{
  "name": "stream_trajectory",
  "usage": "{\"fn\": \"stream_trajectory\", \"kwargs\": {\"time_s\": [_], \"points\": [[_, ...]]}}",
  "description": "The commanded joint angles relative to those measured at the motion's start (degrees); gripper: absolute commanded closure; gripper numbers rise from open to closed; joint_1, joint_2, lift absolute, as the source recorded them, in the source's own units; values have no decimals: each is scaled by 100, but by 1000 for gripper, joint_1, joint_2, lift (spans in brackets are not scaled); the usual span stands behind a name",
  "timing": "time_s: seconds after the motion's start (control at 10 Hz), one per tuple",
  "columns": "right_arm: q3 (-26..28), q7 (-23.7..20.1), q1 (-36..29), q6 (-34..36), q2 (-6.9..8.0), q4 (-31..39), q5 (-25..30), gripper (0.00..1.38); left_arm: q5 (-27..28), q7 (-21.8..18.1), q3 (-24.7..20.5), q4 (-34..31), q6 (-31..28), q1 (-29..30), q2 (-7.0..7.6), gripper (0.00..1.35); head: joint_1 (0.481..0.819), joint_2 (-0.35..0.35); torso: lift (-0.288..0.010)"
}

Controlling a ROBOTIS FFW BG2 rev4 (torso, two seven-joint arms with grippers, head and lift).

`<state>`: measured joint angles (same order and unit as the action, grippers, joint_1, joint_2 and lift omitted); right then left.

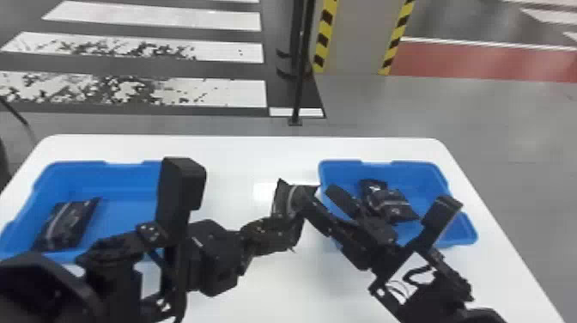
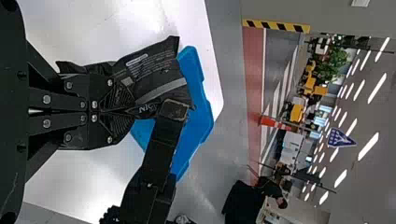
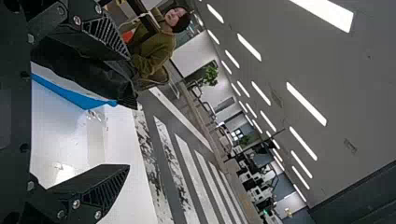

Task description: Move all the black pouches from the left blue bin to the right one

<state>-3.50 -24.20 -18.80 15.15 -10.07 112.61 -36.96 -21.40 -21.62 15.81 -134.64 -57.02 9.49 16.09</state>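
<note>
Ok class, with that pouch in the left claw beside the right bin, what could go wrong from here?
The held pouch might slip from the left claw and land on the table, since it is still short of the right bin.

The right claw is open close beside that pouch, so the two claws could knock together or closing could pinch only an edge.

The right claw is also near the bin's rim, so it might bump it.

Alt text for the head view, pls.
Left gripper holds a black pouch above a white table, between left blue bin and right blue bin; right gripper is open beside it. Another pouch lies in the left bin, at least two in the right.
</note>
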Motion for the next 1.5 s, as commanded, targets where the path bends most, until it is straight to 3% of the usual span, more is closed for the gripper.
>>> {"fn": "stream_trajectory", "kwargs": {"time_s": [0.0, 0.1, 0.2, 0.3, 0.7, 0.9, 1.0, 1.2, 1.4], "points": [[-4, 3, 10, -53, 5, 66, -29, 233, -42, 0, 64, -1, -35, -21, 9, 1208, 695, -142, -140], [-50, 3, -4, -10, 5, 66, -40, 392, -42, 0, 64, 14, -35, -35, 9, 1208, 695, -152, -140], [-118, -6, -18, 172, 5, 66, -143, 897, -42, 0, 64, 14, -35, -49, 17, 1208, 695, -152, -140], [-153, -6, -32, 187, 14, 66, -189, 1289, -31, 0, 52, 14, -35, -63, 17, 1208, 695, -144, -140], [-164, -94, -88, 215, 40, 122, -520, 1282, -65, 35, -62, 28, 63, -7, -27, 1170, 695, -119, -140], [53, -85, -4, 215, 58, 52, -669, 1282, -214, 44, -233, 56, 91, 204, -97, 159, 695, -109, -140], [316, -85, 109, 215, 67, -18, -646, 1282, -271, 27, -325, 28, 133, 359, -141, 56, 695, -113, -140], [853, -85, 488, 215, 23, -440, -280, 1282, -271, -44, -713, -310, 161, 837, -229, 205, 695, -164, -140], [1481, -85, 1065, 229, -83, -1256, 543, 1282, -180, -53, -1239, -633, 133, 1245, -343, 214, 695, -203, -140]]}}
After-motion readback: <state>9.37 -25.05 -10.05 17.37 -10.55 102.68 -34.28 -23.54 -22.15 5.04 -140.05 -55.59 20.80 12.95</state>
